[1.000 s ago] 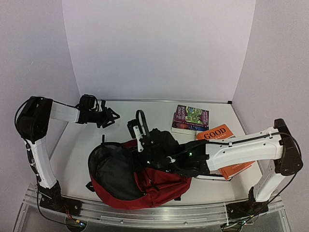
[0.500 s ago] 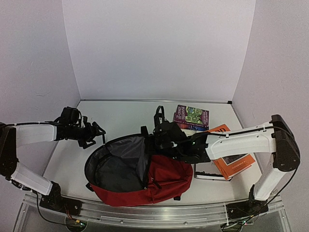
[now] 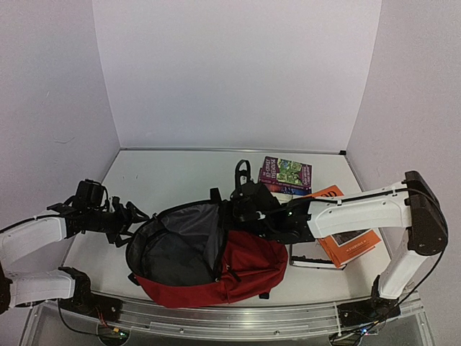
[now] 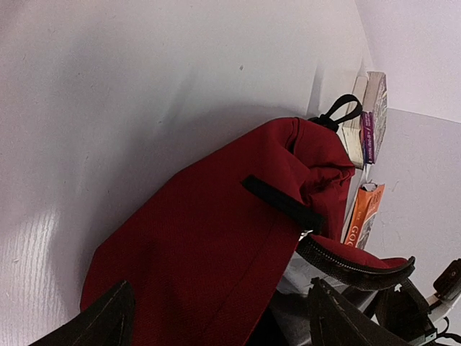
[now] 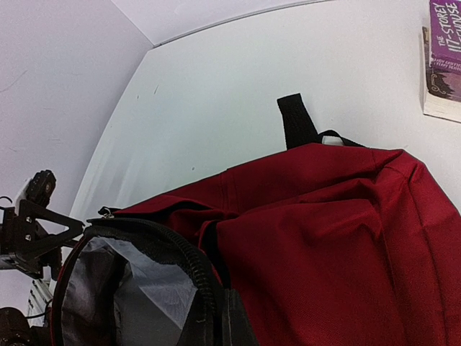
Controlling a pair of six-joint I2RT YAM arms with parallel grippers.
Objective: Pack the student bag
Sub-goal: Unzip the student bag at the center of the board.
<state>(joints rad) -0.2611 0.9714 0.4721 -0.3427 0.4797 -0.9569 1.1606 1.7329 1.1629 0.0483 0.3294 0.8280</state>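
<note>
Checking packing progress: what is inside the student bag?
The student bag gapes open: only grey lining shows inside, no books. Its depths under the red fabric are hidden.

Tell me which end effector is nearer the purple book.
Right. The right end effector grips the rim of the student bag just left of the purple book; the left end effector hangs open at the bag's opposite side, farther away.

Bag (image 3: 245,270): you have it on the worktop (image 3: 173,176), front and centre, mouth facing left.
Left hand (image 3: 133,216): just left of the bag's mouth.
Right hand (image 5: 216,317): at the mouth's far rim.
Book stack (image 3: 285,175): behind the bag, to your right.
Loose book (image 3: 347,243): right of the bag, before the stack, partly under your right arm.
</note>
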